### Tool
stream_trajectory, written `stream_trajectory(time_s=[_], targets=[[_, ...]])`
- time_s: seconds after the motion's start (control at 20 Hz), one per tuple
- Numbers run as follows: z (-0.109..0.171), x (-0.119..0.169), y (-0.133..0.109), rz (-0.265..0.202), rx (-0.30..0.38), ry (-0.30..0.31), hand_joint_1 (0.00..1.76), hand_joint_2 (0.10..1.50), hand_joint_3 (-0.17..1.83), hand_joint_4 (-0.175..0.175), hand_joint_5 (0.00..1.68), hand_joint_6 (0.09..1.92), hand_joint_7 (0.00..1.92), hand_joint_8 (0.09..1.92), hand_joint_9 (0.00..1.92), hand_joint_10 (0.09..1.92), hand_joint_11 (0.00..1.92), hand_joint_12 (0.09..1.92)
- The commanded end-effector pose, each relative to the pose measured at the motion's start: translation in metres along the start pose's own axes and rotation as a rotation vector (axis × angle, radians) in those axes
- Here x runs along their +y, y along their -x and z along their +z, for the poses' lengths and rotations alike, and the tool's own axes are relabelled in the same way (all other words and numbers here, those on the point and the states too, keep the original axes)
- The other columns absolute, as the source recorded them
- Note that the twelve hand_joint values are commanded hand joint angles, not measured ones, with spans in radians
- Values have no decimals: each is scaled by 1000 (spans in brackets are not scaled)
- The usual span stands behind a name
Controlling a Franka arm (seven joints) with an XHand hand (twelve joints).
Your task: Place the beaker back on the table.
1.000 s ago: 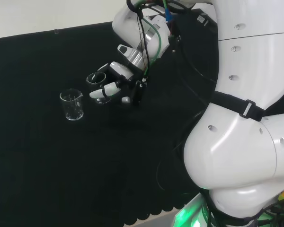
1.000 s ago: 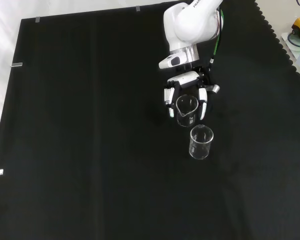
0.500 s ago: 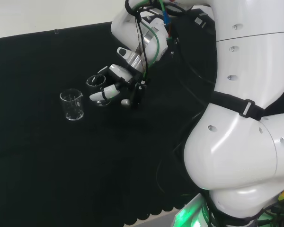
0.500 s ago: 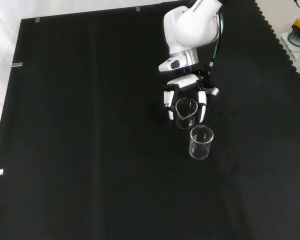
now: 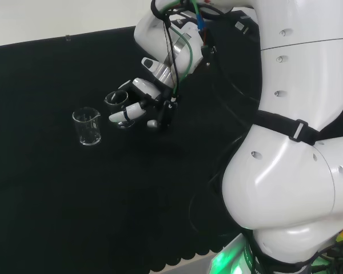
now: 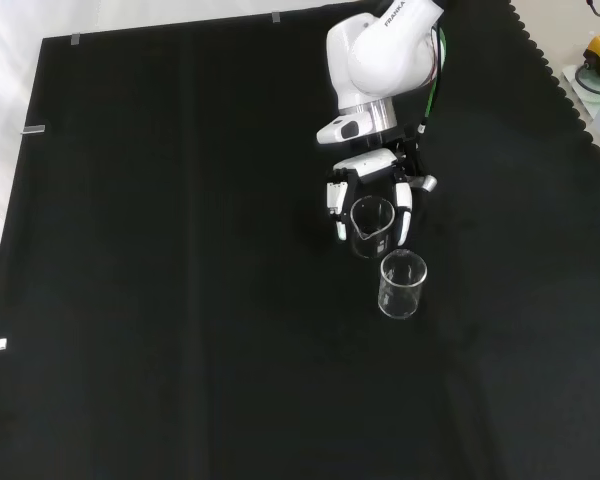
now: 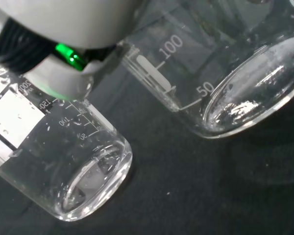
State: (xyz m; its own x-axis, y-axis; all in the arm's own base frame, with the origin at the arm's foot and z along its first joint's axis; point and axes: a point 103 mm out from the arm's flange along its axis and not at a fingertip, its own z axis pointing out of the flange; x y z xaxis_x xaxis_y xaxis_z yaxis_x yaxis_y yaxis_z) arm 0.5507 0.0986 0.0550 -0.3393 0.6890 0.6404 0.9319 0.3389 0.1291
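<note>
A small clear beaker [image 5: 115, 98] sits between the fingers of the hand [image 5: 144, 90], which curl round it from both sides. From the front, the hand [image 6: 367, 162] comes down from the top and its white fingertips [image 6: 404, 212] flank this beaker [image 6: 370, 226]. I cannot tell whether its base touches the black cloth. A second clear beaker [image 5: 87, 127] stands upright on the cloth just beside it, apart from the fingers, nearer the camera in the front view [image 6: 402, 285]. Close up, the wrist view has the held beaker [image 7: 201, 73] with printed marks and the other beaker [image 7: 63, 161].
The arm's white links [image 5: 297, 142] fill the head view's right side, and a link with cables [image 6: 380, 50] rises above the hand in the front view. The cloth's scalloped edge [image 6: 570, 90] runs down the front view's right.
The hand has sunk a little toward the cloth with the beaker between its fingers. The second beaker has stayed in place.
</note>
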Motion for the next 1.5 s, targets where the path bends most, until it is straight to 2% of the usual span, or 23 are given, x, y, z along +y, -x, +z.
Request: stream_trajectory(time_s=[0.05, 0.55, 0.95, 1.2, 1.4, 1.5], targets=[[-1, -3, 3, -1, -20, -10, 1184, 650, 681, -77, 1272, 667, 1672, 87, 1609, 87, 1237, 772], [2, 1, 3, -12, -25, -44, 1185, 651, 680, -78, 1271, 669, 1667, 87, 1605, 87, 1232, 773], [3, 3, 5, -18, -16, -106, 1185, 653, 677, -81, 1269, 671, 1657, 87, 1592, 87, 1225, 775], [3, 2, 5, -18, -24, -115, 1184, 660, 668, -81, 1263, 676, 1649, 87, 1584, 87, 1215, 780], [1, 0, 6, -20, -26, -118, 1183, 719, 588, -114, 1218, 721, 1611, 87, 1546, 87, 1162, 813], [0, -1, 6, -20, -34, -115, 1179, 749, 547, -114, 1195, 744, 1593, 87, 1531, 87, 1128, 836]])
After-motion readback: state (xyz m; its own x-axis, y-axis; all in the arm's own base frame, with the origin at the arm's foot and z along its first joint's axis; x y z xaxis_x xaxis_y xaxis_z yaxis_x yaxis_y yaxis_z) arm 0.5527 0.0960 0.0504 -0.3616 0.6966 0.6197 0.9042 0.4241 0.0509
